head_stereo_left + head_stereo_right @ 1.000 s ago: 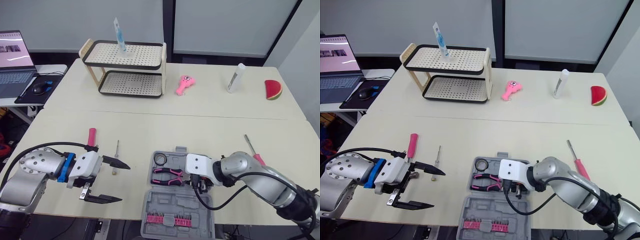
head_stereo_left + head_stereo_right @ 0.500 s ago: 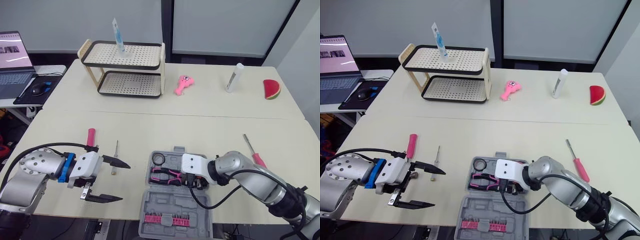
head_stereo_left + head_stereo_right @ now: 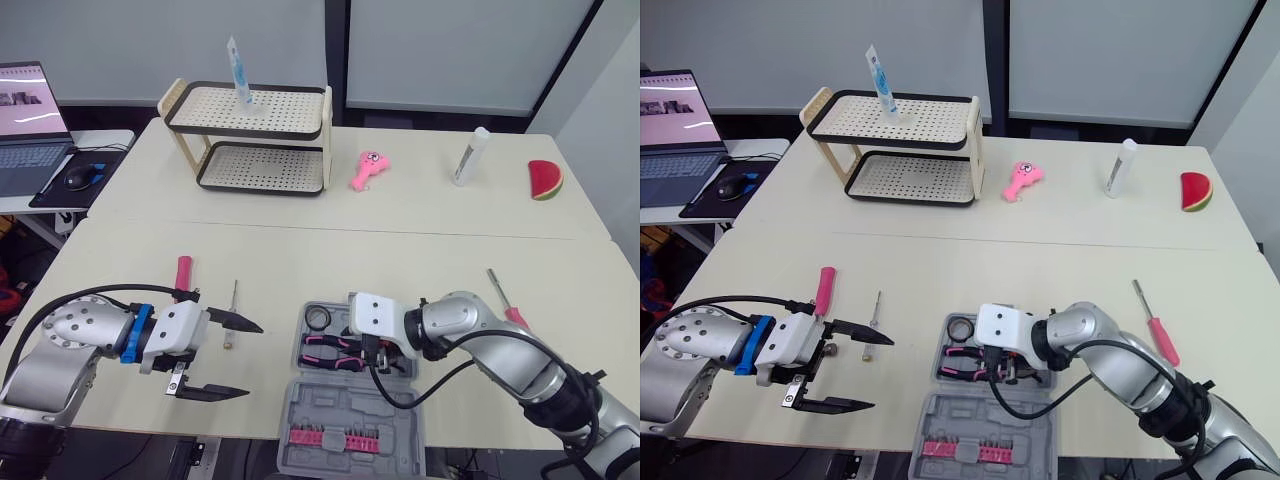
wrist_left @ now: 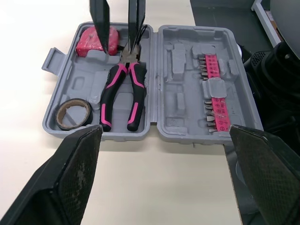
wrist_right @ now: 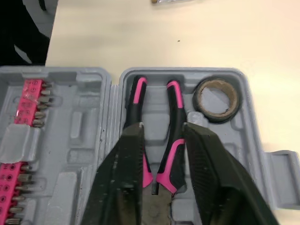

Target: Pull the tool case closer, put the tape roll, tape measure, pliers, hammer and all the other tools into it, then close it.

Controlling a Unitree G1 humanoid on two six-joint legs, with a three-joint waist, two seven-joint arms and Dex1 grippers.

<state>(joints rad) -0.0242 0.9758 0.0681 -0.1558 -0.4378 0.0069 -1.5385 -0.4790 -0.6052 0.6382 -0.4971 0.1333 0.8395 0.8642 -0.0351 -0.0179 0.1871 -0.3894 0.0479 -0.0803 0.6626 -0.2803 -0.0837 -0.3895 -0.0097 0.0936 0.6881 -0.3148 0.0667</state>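
The grey tool case (image 3: 352, 408) lies open at the table's front edge, its lid holding pink bits (image 3: 335, 437). In its base rest the tape roll (image 3: 319, 319), the pink-handled pliers (image 4: 123, 93) and a pink tape measure (image 4: 96, 37). My right gripper (image 5: 161, 125) is only partly open and hangs low over the base, fingers astride the pliers (image 5: 169, 159) near their head. To the left of the case my left gripper (image 3: 252, 360) stands open and empty above the table. A pink-handled hammer (image 3: 183, 272) and a small screwdriver (image 3: 231, 310) lie just beyond it. A pink screwdriver (image 3: 505, 300) lies to the case's right.
A two-tier rack (image 3: 260, 140) stands at the back left, with a pink toy (image 3: 368, 168), a white bottle (image 3: 470, 155) and a watermelon slice (image 3: 546, 180) along the back. A laptop (image 3: 25, 120) and mouse (image 3: 75, 178) sit on a side table, left.
My right gripper has slid left, from beside the pliers' head to over the pliers. The left gripper has barely moved.
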